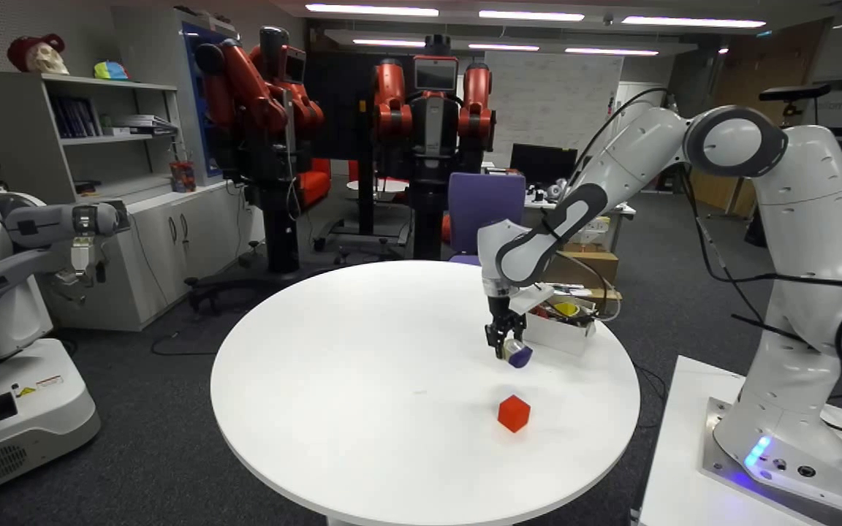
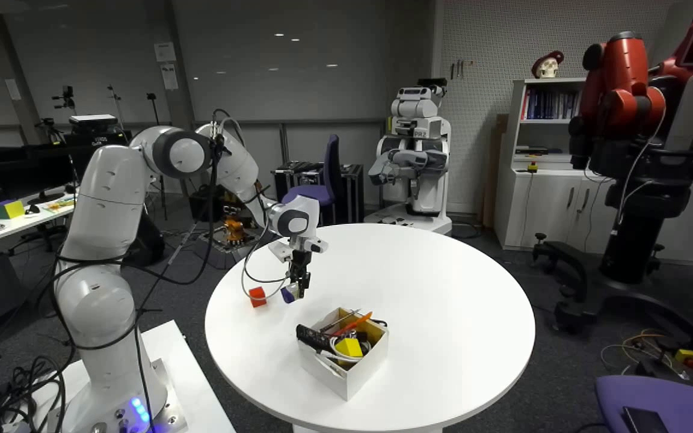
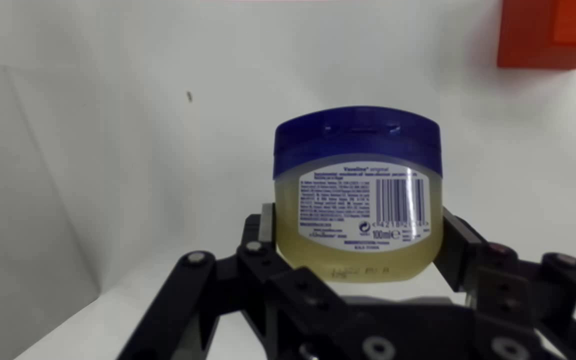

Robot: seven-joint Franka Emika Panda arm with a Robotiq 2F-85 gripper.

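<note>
Wrist view: a squat, translucent yellowish plastic jar (image 3: pixel 358 200) with a dark-blue lid (image 3: pixel 358 137) is grasped between the black jointed fingers (image 3: pixel 268 222), one pressed to each side of its body below the lid. A white printed label (image 3: pixel 335 205) with a barcode (image 3: pixel 400 200) faces the camera; its smallest lines are too blurred to read. To the far right, apart from the jar, sits a plain red cube (image 3: pixel 558 35), partly cut off by the view's edge.

In both exterior views the jar is tilted, its lid toward the cube, at a round white table (image 1: pixel 362 365) on which the cube rests; whether the jar touches the tabletop cannot be told. In an exterior view, the smooth white robot arm (image 1: pixel 636 153) reaches in from the right, its fingers directed downward, and the cube lies nearer than the jar. In an exterior view, a white, open-topped rectangular box (image 2: pixel 367 371) stands on the table, nearer than the jar and to its right; it contains a bright yellow block (image 2: pixel 348 347), a black oblong handset (image 2: pixel 313 338) leaning over the rim and a slim orange object (image 2: pixel 357 323). Beyond the table, in an exterior view, stand a purple chair (image 1: pixel 487 193) and a red-and-black two-armed robot (image 1: pixel 432 124).
</note>
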